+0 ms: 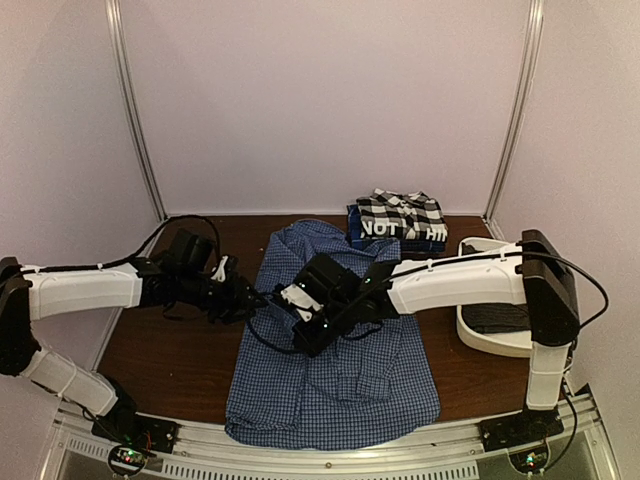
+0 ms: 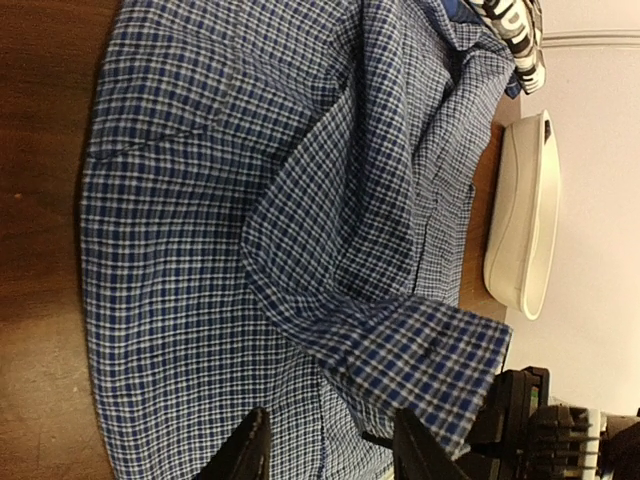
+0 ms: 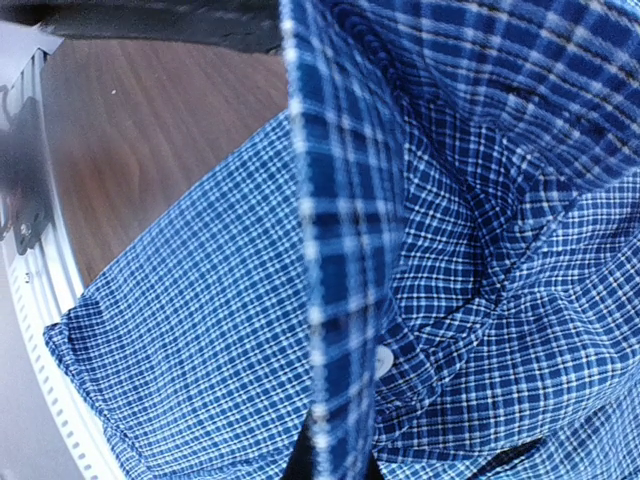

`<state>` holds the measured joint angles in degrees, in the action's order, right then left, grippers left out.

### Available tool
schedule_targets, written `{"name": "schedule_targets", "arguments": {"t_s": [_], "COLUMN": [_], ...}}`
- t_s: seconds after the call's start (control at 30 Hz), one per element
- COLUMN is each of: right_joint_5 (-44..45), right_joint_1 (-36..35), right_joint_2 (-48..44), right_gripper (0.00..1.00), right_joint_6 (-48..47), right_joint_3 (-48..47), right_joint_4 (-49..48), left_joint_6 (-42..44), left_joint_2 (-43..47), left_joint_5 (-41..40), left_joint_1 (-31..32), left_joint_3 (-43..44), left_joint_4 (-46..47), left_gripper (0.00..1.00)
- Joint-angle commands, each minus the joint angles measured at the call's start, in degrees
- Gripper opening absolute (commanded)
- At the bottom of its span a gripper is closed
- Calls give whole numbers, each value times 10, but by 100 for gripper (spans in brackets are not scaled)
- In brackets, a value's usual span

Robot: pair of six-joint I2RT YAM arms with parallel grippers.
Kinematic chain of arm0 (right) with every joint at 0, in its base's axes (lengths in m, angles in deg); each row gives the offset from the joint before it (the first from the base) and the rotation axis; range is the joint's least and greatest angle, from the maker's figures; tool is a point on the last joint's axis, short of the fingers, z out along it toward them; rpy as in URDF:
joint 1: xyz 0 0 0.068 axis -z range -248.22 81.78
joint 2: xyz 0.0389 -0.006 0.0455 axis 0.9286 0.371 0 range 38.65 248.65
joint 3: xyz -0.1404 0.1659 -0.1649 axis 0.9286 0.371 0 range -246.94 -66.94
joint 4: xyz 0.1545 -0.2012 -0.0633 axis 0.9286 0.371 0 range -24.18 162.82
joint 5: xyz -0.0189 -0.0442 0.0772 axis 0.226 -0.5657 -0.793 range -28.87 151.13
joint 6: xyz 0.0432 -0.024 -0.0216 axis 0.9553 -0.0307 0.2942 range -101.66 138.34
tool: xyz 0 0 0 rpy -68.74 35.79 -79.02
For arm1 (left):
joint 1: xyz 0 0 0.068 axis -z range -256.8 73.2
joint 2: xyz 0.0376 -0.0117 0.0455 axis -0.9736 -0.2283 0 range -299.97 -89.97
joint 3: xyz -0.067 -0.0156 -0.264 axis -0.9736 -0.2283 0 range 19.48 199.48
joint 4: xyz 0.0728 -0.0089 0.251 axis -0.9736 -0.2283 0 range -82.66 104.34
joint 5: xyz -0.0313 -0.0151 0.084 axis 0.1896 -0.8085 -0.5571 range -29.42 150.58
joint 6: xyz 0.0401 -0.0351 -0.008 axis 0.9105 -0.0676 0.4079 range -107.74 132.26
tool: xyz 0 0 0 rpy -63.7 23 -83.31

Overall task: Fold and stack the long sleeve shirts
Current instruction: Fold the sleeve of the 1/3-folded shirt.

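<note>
Blue fine-check shirt [image 1: 330, 390] spread flat below both grippers, sleeve cuff [image 2: 440, 365] lifted and pinched tight in right gripper [image 1: 292, 303]. Left gripper [image 2: 330, 442] just beside, jaws apart over cloth, gripping nothing.

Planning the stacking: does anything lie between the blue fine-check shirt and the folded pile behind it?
Nothing visible. The blue-and-white fine-check shirt lies right beside the dark blue shirt lettered NOT, which carries the black-and-white large-check shirt. The white plastic tub sits off right.
</note>
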<state>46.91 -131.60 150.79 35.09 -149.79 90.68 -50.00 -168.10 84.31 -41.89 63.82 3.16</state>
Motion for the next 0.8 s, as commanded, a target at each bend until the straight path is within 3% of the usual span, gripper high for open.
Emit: {"name": "schedule_targets", "arguments": {"t_s": [0.0,0.27,0.47,0.67,0.77], "right_joint_5": [-35,-56,-92,-78,-38], "right_joint_1": [-17,-32,-42,0,31], "right_joint_2": [-23,-42,-67,-118,-136], "right_gripper": [0,9,30,72,78], "right_joint_6": [-4,-4,-7,-9,6], "right_joint_3": [18,49,72,79,84], "right_joint_4": [-38,-58,-78,-70,-74], "left_joint_6": [32,48,62,99,115], "left_joint_2": [24,11,2,-43,-64], "left_joint_5": [-14,-6,-2,16,30], "left_joint_1": [-20,-34,-50,-69,-69], "left_joint_3": [-5,-6,-4,13,24], "left_joint_4": [-30,-36,-35,-30,-24], "left_gripper": [44,44,45,45,45]}}
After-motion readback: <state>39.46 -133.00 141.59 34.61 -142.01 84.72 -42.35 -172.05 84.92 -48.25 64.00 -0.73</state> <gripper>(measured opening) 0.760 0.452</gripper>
